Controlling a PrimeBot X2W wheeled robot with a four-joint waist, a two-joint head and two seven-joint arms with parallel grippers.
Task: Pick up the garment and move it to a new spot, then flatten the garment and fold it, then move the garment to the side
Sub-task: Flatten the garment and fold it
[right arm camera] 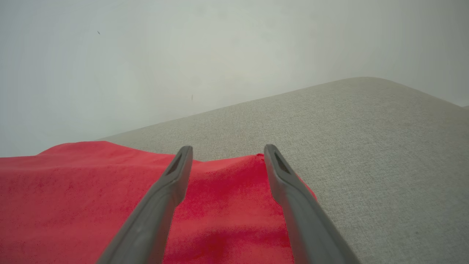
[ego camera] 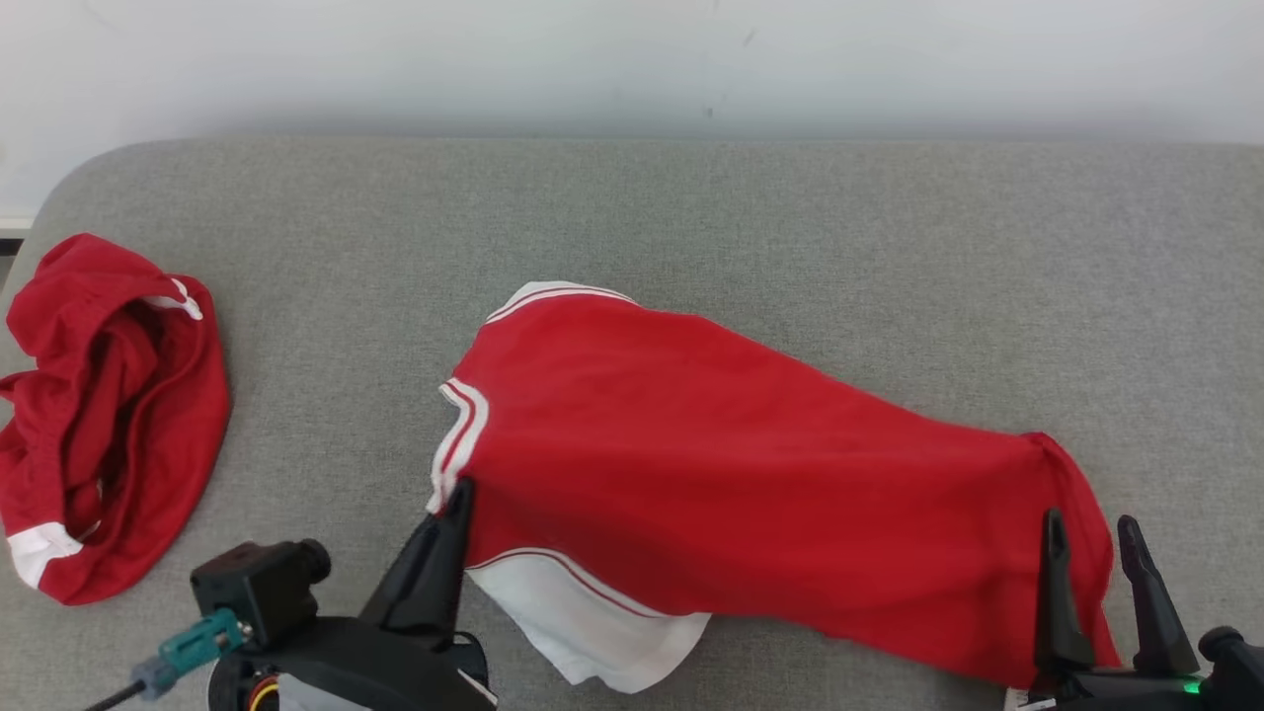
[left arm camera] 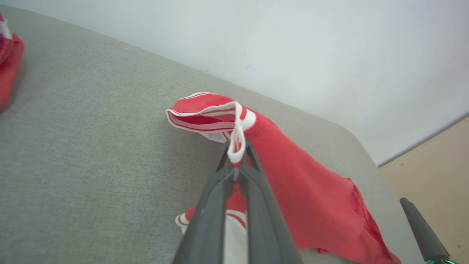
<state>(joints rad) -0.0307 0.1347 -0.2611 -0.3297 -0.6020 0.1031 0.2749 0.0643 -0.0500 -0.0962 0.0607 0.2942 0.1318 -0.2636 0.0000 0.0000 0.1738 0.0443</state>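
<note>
garment (ego camera: 750,474) pinched by left end effector (ego camera: 461,491), right end effector (ego camera: 1091,528) spread; second garment (ego camera: 109,415) lies apart.

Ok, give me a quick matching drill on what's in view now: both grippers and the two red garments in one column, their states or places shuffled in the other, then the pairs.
1. left gripper
2. right gripper
3. red fabric garment with white striped trim
4. crumpled red fabric garment

A. bunched at the left end of the grey fabric surface
B. open, fingers over the red cloth's right end
C. stretched across the middle of the surface
D. shut on a white-trimmed edge

Pairs: 1-D, 2-B, 3-C, 4-A
</note>
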